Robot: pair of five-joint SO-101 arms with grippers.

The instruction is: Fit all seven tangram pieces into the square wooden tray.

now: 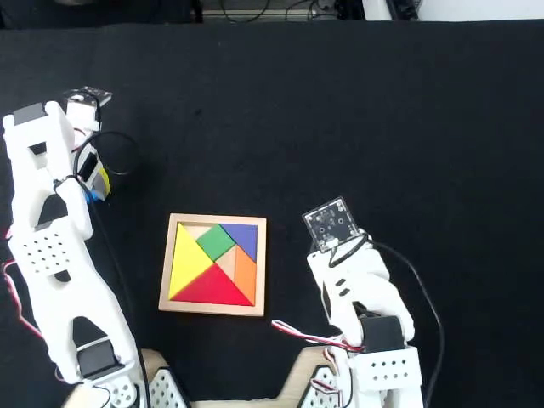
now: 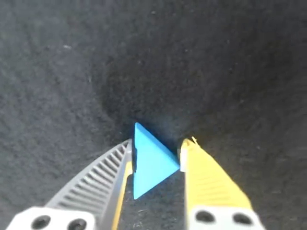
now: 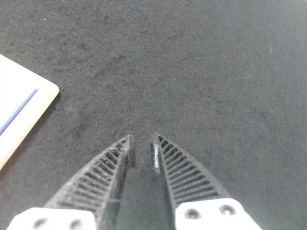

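Observation:
The square wooden tray (image 1: 260, 268) lies at the table's middle front. In it lie a yellow triangle (image 1: 187, 259), a red triangle (image 1: 217, 289), a green square (image 1: 216, 242), a violet-blue piece (image 1: 242, 234) and an orange parallelogram (image 1: 245, 272). Two pale wood-coloured patches show between them. My left gripper (image 2: 156, 151) is shut on a small blue triangle (image 2: 151, 160), just above the black cloth, far left of the tray (image 1: 95, 189). To the right of the tray, my right gripper (image 3: 142, 146) is partly open with nothing in it, and the tray's corner (image 3: 29, 103) is beside it.
Black cloth (image 1: 340, 110) covers the whole table. The left arm's white body (image 1: 59, 255) runs along the left edge, the right arm's base (image 1: 382, 365) stands at the front right. Cables loop beside both arms.

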